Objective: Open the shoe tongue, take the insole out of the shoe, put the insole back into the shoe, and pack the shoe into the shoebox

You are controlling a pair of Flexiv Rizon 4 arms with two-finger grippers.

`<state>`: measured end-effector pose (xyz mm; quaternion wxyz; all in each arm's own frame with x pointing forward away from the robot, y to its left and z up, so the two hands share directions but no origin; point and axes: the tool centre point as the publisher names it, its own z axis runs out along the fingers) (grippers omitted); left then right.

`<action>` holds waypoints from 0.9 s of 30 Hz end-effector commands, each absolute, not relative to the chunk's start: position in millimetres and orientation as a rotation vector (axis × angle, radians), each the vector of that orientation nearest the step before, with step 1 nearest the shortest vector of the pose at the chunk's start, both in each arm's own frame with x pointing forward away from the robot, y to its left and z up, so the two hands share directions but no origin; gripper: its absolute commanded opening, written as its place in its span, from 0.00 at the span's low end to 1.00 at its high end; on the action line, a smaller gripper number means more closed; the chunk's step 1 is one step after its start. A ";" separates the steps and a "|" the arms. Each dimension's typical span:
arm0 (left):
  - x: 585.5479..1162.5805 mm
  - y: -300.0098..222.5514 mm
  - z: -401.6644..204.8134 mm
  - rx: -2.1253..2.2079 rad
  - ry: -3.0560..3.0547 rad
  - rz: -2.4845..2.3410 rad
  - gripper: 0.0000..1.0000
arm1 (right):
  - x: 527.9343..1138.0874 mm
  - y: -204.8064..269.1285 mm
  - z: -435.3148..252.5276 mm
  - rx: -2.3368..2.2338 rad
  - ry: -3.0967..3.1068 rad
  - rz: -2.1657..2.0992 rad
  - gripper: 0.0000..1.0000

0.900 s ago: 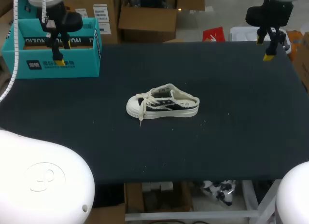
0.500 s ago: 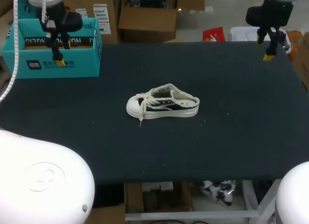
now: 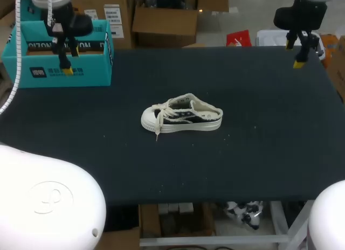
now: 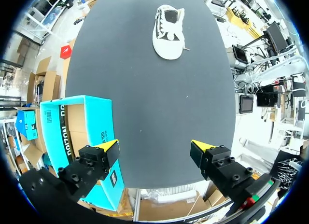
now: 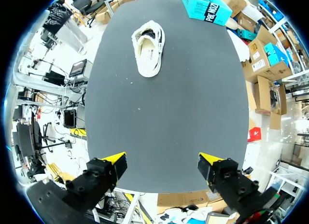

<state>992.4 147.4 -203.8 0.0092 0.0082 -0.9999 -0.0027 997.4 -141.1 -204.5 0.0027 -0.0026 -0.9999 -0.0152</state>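
Presently: shoe [image 3: 181, 119], upright mid-surface [image 3: 259, 131], laces loose. Teal shoebox [image 3: 91, 72], open, far left corner. Left claw [image 4: 155, 147] above shoebox, fingers spread, empty; right claw [image 5: 162, 160] above far right corner, likewise.

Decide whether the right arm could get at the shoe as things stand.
Probably yes. The shoe lies in the open mid-table, and only bare table shows between it and the right pincer, which hangs open over the far right corner.

I saw a matt, dark table [image 3: 259, 153], a cloth shoe [image 3: 181, 119] with a smooth pale sole [image 3: 188, 127], and a cardboard shoebox [image 3: 91, 67].
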 end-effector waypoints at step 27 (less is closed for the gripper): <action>939.1 74.6 -242.1 1.241 -2.870 0.108 1.00 | 966.0 -17.1 -293.7 -0.311 -2.988 -0.712 1.00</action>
